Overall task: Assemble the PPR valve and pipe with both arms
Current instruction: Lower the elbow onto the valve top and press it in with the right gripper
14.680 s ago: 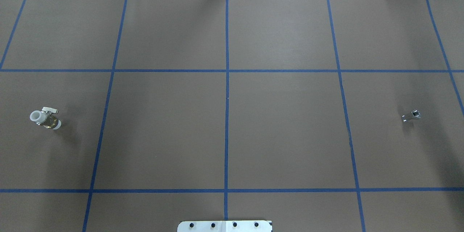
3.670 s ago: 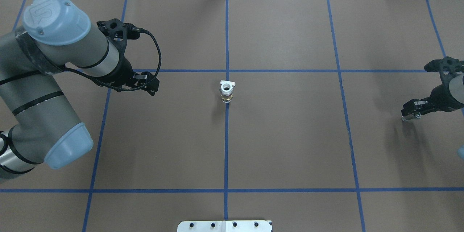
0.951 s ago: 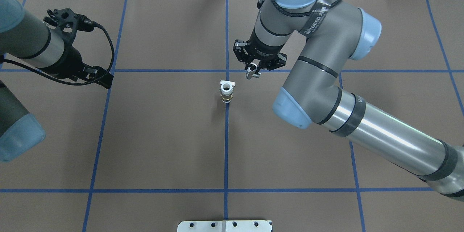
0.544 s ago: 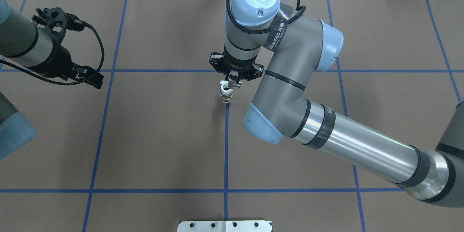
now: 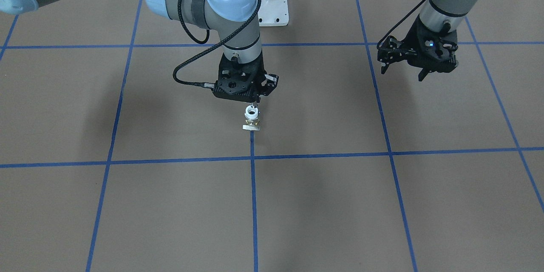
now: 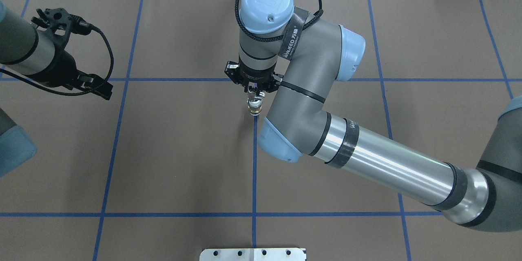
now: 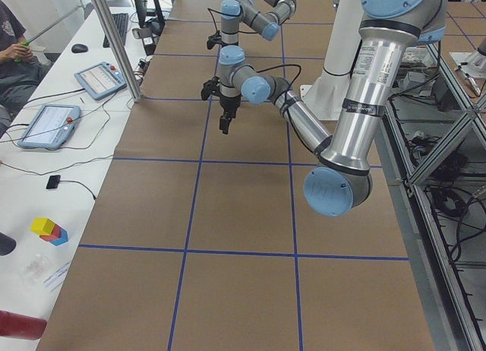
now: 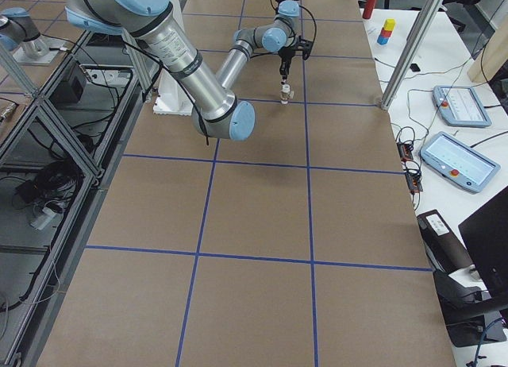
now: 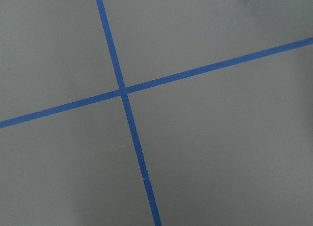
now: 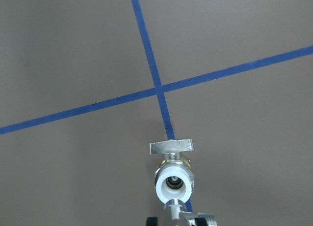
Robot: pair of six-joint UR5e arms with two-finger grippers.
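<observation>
The PPR valve (image 6: 254, 108) stands upright on the centre blue line, white ring end up and flat tab handle (image 10: 171, 146) at its side. It also shows in the front view (image 5: 251, 119) and the right wrist view (image 10: 174, 181). My right gripper (image 6: 253, 89) is shut on the small silver pipe (image 5: 254, 105), held upright just over the valve's open top. In the right wrist view the pipe (image 10: 175, 210) sits at the edge of the white opening; I cannot tell if they touch. My left gripper (image 5: 403, 74) is open and empty, far to the left (image 6: 100, 89).
Brown table cover with a grid of blue tape (image 9: 123, 90). The white robot base plate (image 5: 272, 4) is at the near edge. The right arm's forearm (image 6: 387, 167) crosses the right half of the table. Tablets and cables lie on the side bench (image 8: 456, 105).
My right gripper has moved left with the pipe, from beside the valve to right over its open top. My left arm has drawn a little further left.
</observation>
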